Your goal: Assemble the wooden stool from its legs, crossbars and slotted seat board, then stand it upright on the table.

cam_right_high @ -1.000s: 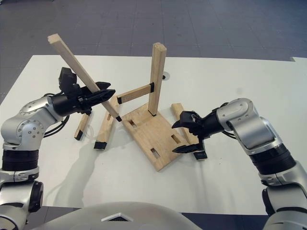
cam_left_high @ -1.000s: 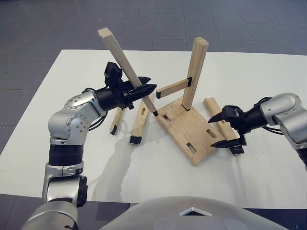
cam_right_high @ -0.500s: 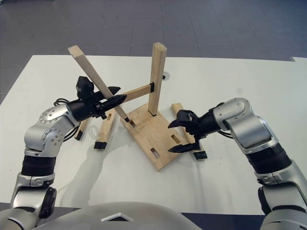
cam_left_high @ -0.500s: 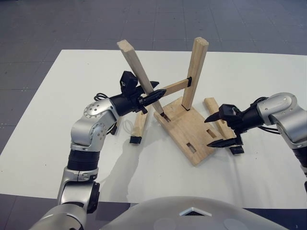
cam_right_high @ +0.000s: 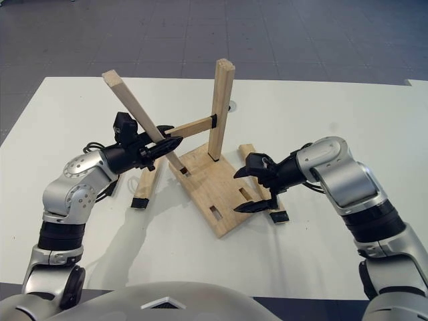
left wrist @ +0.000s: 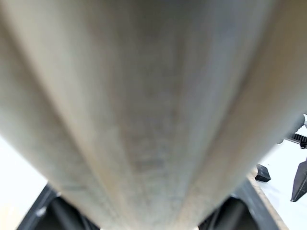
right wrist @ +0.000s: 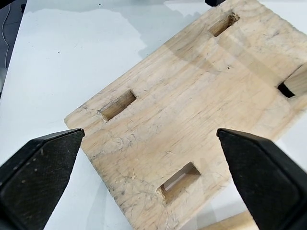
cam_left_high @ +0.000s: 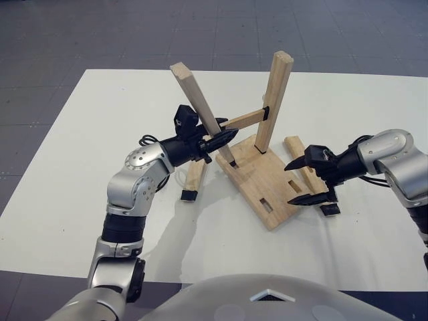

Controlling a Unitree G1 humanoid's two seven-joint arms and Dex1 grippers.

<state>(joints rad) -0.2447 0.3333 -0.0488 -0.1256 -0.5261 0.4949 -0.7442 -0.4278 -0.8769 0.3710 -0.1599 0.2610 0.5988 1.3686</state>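
**White surface (cam_left_high: 73, 154) over a dark tiled floor (cam_left_high: 200, 27)**

The surface is taking up most of the scene, its far edge running straight across. Beyond it, the dark grey floor of large square tiles is catching soft, even light. A small round mark (cam_right_high: 231, 105) is showing near the far edge.

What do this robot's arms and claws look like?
The left arm and right arm are rounded silver-grey shells with black joints. The left gripper and right gripper are black, each with two tapering, pointed fingers. Thin black cables loop by the wrists.
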